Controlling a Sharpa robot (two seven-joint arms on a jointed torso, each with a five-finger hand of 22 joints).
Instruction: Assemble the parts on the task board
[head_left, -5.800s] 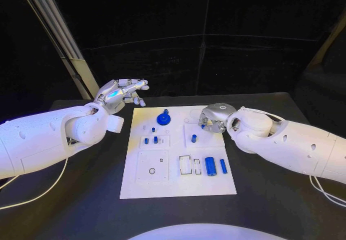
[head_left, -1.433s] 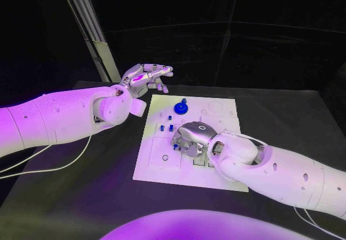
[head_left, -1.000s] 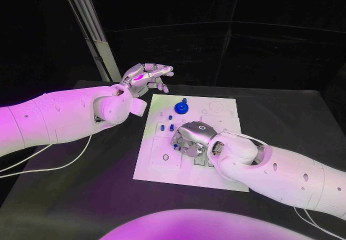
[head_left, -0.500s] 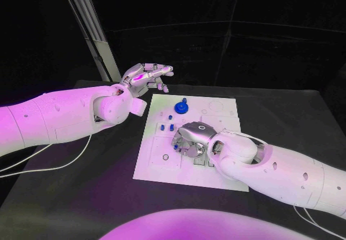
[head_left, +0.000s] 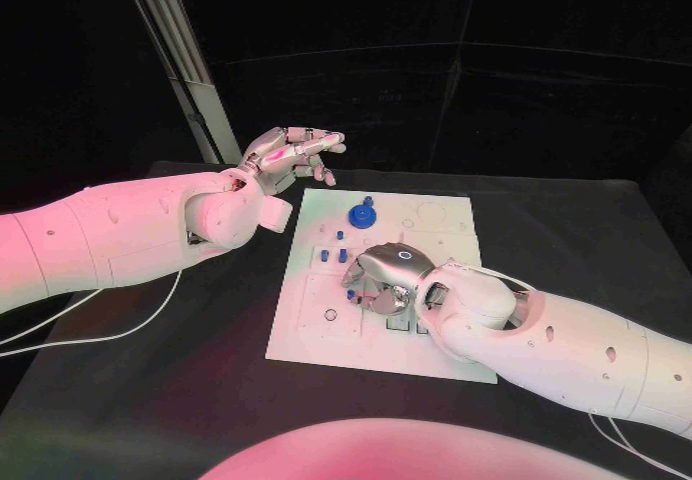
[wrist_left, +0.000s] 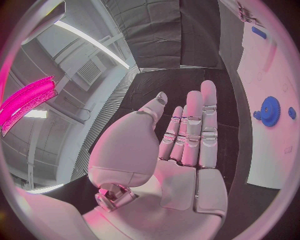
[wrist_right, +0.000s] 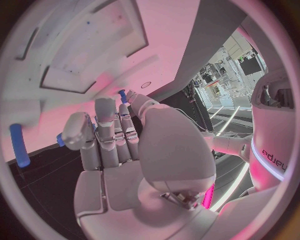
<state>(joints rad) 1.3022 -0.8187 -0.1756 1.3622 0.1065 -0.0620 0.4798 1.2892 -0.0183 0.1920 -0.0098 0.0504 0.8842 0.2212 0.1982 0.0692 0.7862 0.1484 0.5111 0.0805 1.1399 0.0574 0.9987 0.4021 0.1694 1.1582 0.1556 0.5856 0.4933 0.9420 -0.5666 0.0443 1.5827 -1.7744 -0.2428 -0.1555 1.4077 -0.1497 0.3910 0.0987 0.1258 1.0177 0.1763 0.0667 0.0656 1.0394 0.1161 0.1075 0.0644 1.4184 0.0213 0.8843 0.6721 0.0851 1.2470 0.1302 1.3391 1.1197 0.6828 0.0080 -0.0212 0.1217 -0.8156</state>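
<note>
Though near — part (wrist_right: 19, 145) beside right hand (wrist_right: 115, 145)

Dim surroundings, fisheye-bent wrist edges

A lab test cell: black curtains (head_left: 476, 110) enclose a black table (head_left: 173, 380) under ceiling strip lights (wrist_left: 87, 42).

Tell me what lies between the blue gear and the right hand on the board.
Head view: small blue pegs stand on the board between the gear and the right hand.
</note>
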